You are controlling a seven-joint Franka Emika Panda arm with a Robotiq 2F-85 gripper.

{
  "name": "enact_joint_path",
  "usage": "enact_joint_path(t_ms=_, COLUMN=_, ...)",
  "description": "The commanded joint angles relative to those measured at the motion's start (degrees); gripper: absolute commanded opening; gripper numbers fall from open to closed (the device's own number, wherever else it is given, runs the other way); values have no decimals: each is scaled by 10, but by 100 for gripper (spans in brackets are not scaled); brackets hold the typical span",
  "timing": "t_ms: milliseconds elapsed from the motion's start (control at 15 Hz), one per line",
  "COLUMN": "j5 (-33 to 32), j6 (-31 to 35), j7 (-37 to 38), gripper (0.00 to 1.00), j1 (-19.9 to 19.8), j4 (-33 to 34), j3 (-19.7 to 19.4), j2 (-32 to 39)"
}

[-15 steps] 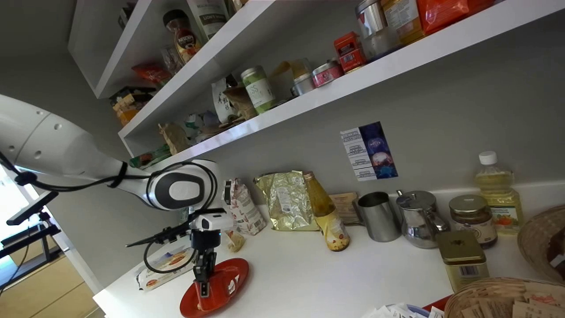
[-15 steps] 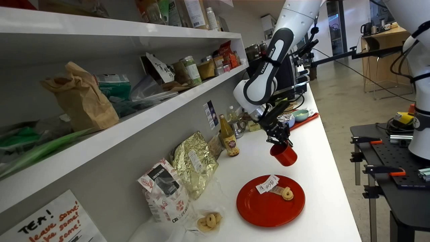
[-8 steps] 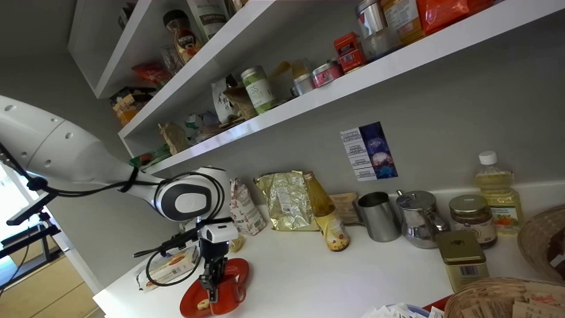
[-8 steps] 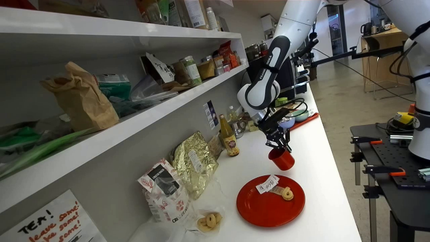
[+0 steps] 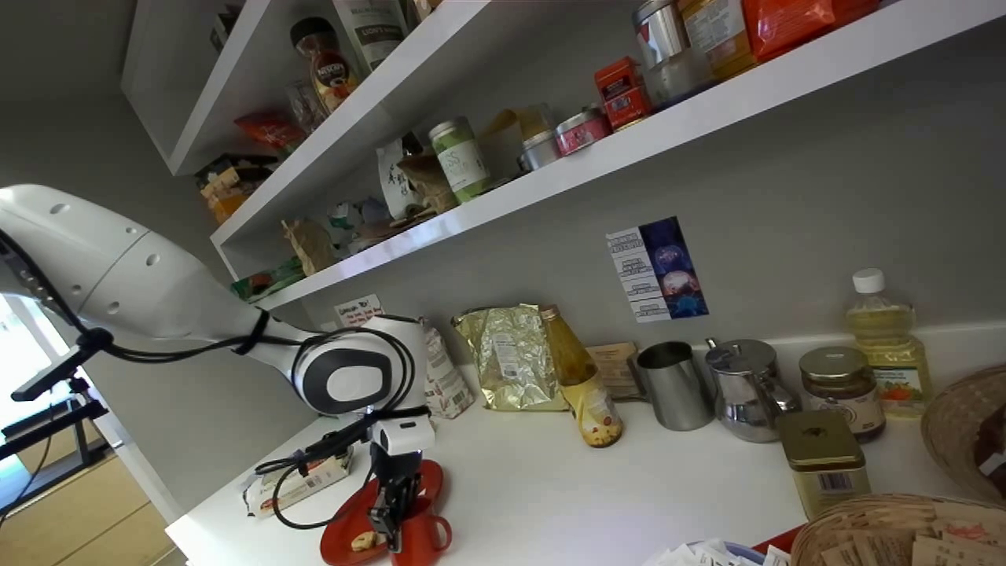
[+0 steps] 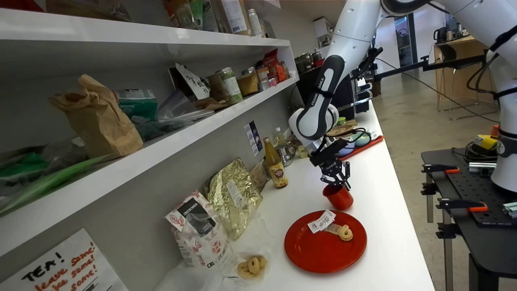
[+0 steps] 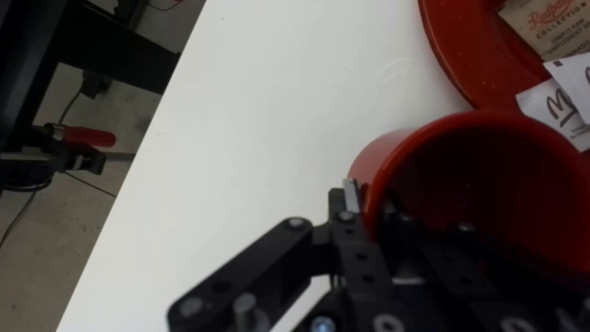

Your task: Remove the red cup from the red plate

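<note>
White counter [image 6: 389, 230] below, gripper [image 7: 370, 202] pinching red cup [image 6: 340, 199] by its rim! Settle it level, clear of the red plate [image 6: 311, 251].

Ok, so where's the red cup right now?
In an exterior view, right of centre, the cup is held by the tool, seemingly just beyond the far edge of the plate. The yellow bottle is to its left.

glossy red plate [image 6: 317, 252], smooth red cup [image 6: 339, 199], crinkly foil bag [image 6: 235, 202], metal jug [image 5: 676, 391]
</note>
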Motion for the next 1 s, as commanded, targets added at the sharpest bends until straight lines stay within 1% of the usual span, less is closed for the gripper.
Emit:
enact_joint_path(t_ms=0, j5=14, j6=4, j7=11, gripper=2, j1=2, j4=20, j3=-1, j2=17)
enact_joint_path(t_ms=133, j5=9, j6=0, j7=1, gripper=2, j1=2, j4=26, j3=1, j2=19)
enact_joint_path(t_ms=200, j5=3, j6=-2, j7=-18, gripper=33, j1=1, j4=27, j3=4, j2=18)
enact_joint_path(t_ms=267, j5=3, j6=-2, j7=-4, gripper=9, j1=3, j4=14, j3=-2, j2=10)
enact_joint_path(t_ms=467, j5=3, j6=-2, j7=-9, gripper=30, j1=4, j4=19, j3=0, j2=13)
enact_joint_path(t_ms=533, j5=3, j6=-2, j7=-9, gripper=33, j1=4, j4=20, j3=0, j2=14)
enact_joint_path(t_ms=600, j5=3, j6=-2, j7=-9, gripper=33, j1=4, j4=20, j3=0, j2=14)
enact_joint_path(t_ms=667, j5=3, j6=-2, j7=-9, gripper=58, j1=4, j4=20, j3=0, j2=14)
enact_joint_path(t_ms=733, j5=3, j6=-2, j7=-10, gripper=61, j1=4, j4=15, j3=0, j2=7)
enact_joint_path(t_ms=800, j5=3, j6=-2, j7=-15, gripper=67, j1=3, j4=7, j3=0, j2=-3)
enact_joint_path(t_ms=867, j5=0, j6=1, j7=-22, gripper=75, j1=2, j4=-6, j3=-1, j2=-19)
enact_joint_path(t_ms=933, j5=3, j6=-2, j7=-9, gripper=81, j1=4, j4=18, j3=-1, j2=11)
